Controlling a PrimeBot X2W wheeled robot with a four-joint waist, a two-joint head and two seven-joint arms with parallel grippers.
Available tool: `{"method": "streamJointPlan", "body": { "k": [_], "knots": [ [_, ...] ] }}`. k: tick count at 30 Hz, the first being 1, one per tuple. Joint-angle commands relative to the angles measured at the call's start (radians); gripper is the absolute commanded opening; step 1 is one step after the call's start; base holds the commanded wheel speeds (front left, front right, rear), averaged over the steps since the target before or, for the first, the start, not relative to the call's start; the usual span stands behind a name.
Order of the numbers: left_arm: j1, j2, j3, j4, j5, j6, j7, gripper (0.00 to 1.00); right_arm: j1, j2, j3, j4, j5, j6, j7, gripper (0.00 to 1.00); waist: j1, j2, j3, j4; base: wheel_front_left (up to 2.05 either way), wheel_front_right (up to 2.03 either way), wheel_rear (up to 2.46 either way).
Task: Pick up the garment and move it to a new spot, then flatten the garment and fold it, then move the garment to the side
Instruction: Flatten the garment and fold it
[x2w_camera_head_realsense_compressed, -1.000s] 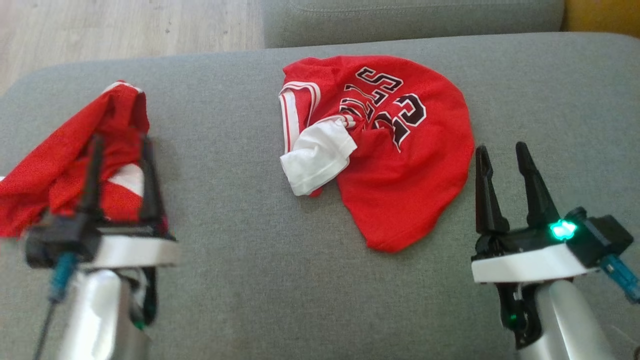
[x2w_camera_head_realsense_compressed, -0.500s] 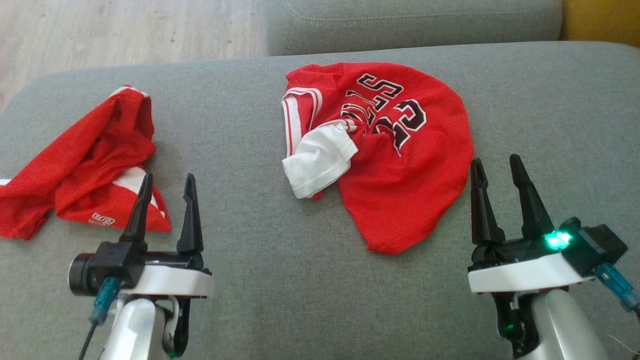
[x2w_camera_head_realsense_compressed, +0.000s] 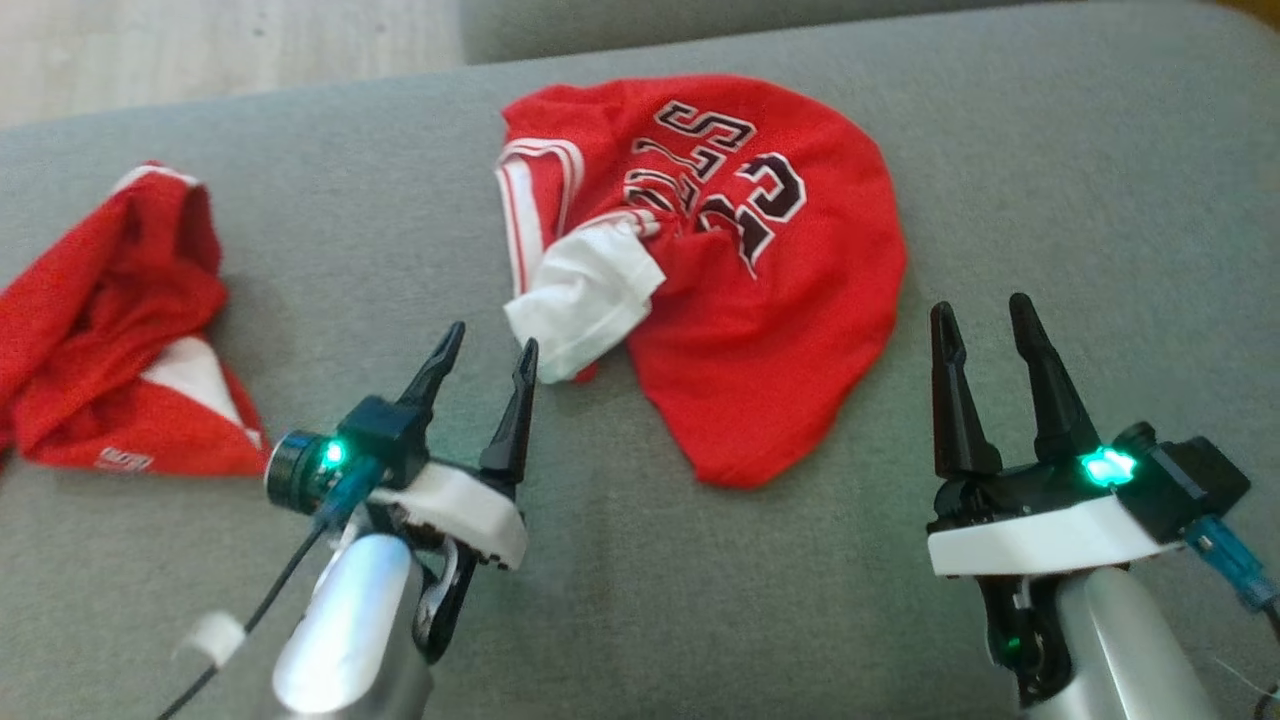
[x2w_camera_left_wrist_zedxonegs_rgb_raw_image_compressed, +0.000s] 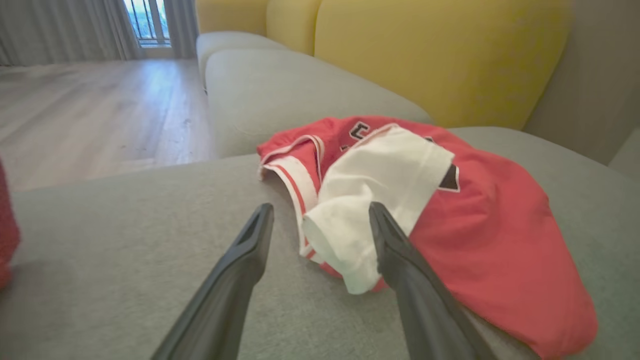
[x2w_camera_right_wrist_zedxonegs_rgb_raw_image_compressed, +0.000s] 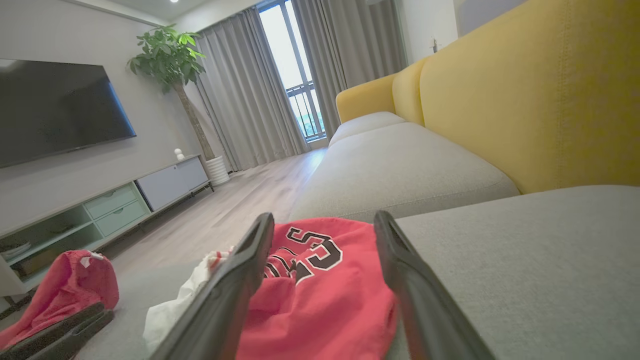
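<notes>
Grey sofa seat (x2w_camera_head_realsense_compressed: 640, 600) carries the red jersey (x2w_camera_head_realsense_compressed: 780, 330), crumpled near its middle, with black and white lettering on top and a white fold (x2w_camera_head_realsense_compressed: 585, 300) turned out at its left edge. It looks light, soft and limp, so it will probably sag and bunch; a hem or corner seems the best hold. Left gripper (x2w_camera_head_realsense_compressed: 492, 337) and right gripper (x2w_camera_head_realsense_compressed: 980, 303) stand on either side of it, jaws wide and empty.

Silver forearms (x2w_camera_head_realsense_compressed: 350, 620), white wrist plates (x2w_camera_head_realsense_compressed: 1040, 535), black tapered fingers (x2w_camera_head_realsense_compressed: 1050, 390), green lights (x2w_camera_head_realsense_compressed: 1103, 466), teal cable plugs (x2w_camera_head_realsense_compressed: 1225, 560).
</notes>
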Motion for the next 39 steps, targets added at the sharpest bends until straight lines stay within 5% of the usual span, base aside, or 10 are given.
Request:
{"method": "streamJointPlan", "body": {
  "k": [1,10,11,12,28,39],
  "knots": [
    [-0.053,0.006,0.020,-0.005,-0.011,-0.001,0.014,1.00,-0.040,-0.003,0.025,-0.036,0.010,-0.001,-0.006,1.00,-0.0001,0.0000,0.028,-0.029,0.00,0.00,0.00],
    [-0.114,-0.002,-0.002,0.085,-0.083,0.007,0.047,1.00,-0.058,-0.003,0.013,-0.043,0.021,-0.001,-0.006,1.00,-0.0001,0.0000,0.071,-0.066,0.00,0.00,0.00],
    [-0.119,-0.002,-0.003,0.088,-0.095,0.006,0.043,0.44,-0.058,-0.003,0.011,-0.043,0.021,-0.001,-0.006,1.00,-0.0001,0.0000,0.072,-0.067,0.00,0.00,0.00],
    [-0.124,-0.003,-0.006,0.089,-0.104,0.005,0.037,0.00,-0.059,-0.003,0.010,-0.043,0.022,-0.001,-0.006,1.00,-0.0001,0.0000,0.074,-0.068,0.00,0.00,0.00],
    [-0.087,0.014,0.036,-0.034,-0.167,0.047,-0.110,0.00,-0.040,-0.003,-0.029,-0.010,0.011,-0.001,-0.006,1.00,-0.0001,0.0000,-0.004,0.000,0.00,0.00,0.00],
    [0.057,0.073,0.048,-0.141,-0.155,0.114,-0.045,0.00,-0.012,-0.003,-0.022,0.011,0.012,-0.001,-0.006,1.00,-0.0001,0.0000,-0.058,0.072,0.00,0.00,0.00]
  ]
}}
